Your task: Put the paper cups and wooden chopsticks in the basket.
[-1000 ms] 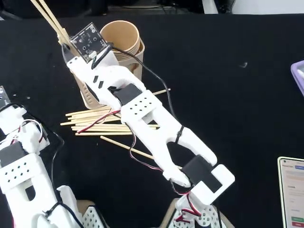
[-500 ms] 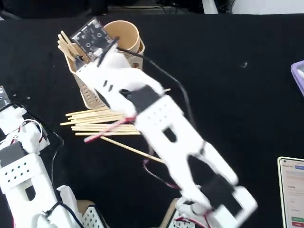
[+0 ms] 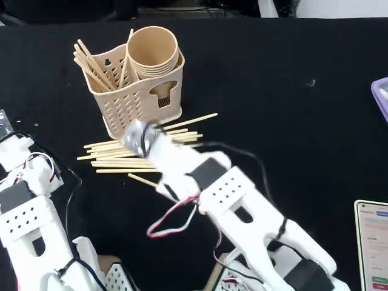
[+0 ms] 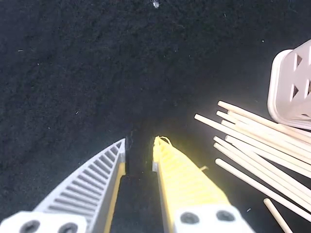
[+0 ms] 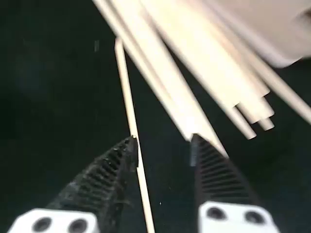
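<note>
High view: basket far left, paper cups stacked inside beside standing chopsticks (all leaning); loose chopsticks lie just near of it.
Left wrist: left gripper slightly parted over bare cloth.
Right wrist: right gripper spread wide above the loose chopsticks.

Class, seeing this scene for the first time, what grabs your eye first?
A beige basket toward the far side of the black table holds stacked paper cups and several chopsticks. In front of it lies a loose chopstick pile, with the right tool open above it.
</note>
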Controlling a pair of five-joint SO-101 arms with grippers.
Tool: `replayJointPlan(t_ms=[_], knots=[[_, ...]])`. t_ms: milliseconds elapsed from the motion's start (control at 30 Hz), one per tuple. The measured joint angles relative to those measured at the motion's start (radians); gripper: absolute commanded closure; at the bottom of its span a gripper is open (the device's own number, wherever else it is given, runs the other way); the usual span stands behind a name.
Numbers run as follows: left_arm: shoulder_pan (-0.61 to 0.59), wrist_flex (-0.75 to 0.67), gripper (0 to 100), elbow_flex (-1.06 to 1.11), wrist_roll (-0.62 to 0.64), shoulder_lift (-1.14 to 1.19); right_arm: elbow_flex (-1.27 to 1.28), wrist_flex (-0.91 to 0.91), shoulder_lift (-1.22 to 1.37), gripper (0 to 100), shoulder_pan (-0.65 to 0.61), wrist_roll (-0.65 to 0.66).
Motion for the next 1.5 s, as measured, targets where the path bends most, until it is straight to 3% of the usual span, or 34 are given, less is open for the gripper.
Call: replayJointPlan(t_ms=[200, 567, 733, 1267, 1500], knots=[[0.000, 0.000, 90, 0.000, 0.000, 0.000, 0.078, -0.160, 0.175, 77.2, -0.008, 0.048], [0.000, 0.000, 90, 0.000, 0.000, 0.000, -0.101, -0.175, 0.505, 78.4, -0.015, 0.109], [0.000, 0.000, 90, 0.000, 0.000, 0.000, -0.120, -0.176, 0.523, 99.4, -0.008, 0.123], [0.000, 0.000, 90, 0.000, 0.000, 0.000, -0.184, -0.092, 0.453, 98.8, -0.012, 0.203], [0.000, 0.000, 90, 0.000, 0.000, 0.000, -0.207, -0.241, 0.512, 94.6, -0.020, 0.232]])
